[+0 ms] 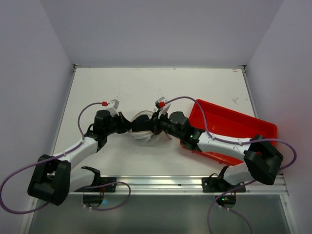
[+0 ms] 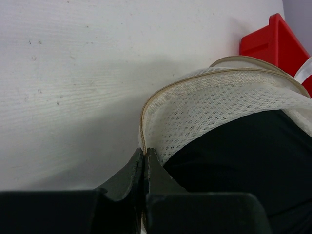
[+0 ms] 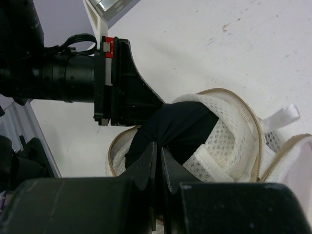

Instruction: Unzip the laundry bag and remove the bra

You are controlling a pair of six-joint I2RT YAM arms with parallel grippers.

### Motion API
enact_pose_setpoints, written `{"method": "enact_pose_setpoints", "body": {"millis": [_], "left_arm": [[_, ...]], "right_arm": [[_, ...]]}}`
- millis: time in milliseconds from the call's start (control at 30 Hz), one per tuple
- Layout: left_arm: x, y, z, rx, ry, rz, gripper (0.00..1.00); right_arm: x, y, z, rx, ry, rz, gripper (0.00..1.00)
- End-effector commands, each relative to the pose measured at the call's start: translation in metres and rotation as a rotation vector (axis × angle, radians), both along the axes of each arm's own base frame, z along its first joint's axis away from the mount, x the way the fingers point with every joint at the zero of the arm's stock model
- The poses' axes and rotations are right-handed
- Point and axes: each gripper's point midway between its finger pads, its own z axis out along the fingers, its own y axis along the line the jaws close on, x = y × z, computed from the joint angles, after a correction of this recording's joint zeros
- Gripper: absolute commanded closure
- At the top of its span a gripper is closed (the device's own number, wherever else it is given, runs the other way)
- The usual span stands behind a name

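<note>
Since the left jaws are clenched on the rim of the mesh laundry bag (image 2: pixel 204 112), around the middle of the tabletop (image 1: pixel 146 87), and the right jaws pinch the black bra (image 3: pixel 175 126), best draw the right slowly toward the right edge while the left anchors.

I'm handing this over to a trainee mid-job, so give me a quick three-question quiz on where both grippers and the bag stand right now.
1. True or false: the bra is fully out of the laundry bag.
2. What is the right gripper shut on? A) the bag's mesh rim B) the black bra fabric C) nothing
3. Short answer: in the top view, on which side of the bag is the red tray?
Key: 1. False; it sits partly inside the open mesh halves. 2. B; the left gripper is the one pinching the rim. 3. The right.
</note>
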Motion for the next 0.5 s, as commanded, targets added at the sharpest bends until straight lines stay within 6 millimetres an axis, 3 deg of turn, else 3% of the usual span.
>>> {"method": "enact_pose_setpoints", "body": {"millis": [0, 200, 233, 267, 367, 467], "left_arm": [[0.001, -0.008, 0.014, -0.021, -0.076, -0.063, 0.98], [0.0, -0.006, 0.007, -0.004, -0.057, -0.057, 0.89], [0.0, -0.005, 0.005, 0.001, -0.051, -0.056, 0.86], [0.0, -0.004, 0.002, 0.011, -0.042, -0.05, 0.73], [0.0, -0.003, 0.0, 0.018, -0.034, -0.047, 0.59], [-0.001, -0.002, 0.005, 0.017, -0.049, -0.043, 0.54]], "right_arm": [[0.008, 0.021, 0.053, 0.128, -0.096, 0.042, 1.0], [0.013, 0.026, 0.062, 0.137, -0.132, 0.041, 1.0], [0.013, 0.025, 0.068, 0.147, -0.142, 0.036, 1.0], [0.015, 0.023, 0.072, 0.152, -0.148, 0.03, 1.0], [0.017, 0.014, 0.085, 0.174, -0.169, 0.006, 1.0], [0.017, 0.007, 0.09, 0.181, -0.18, -0.011, 1.0]]}}
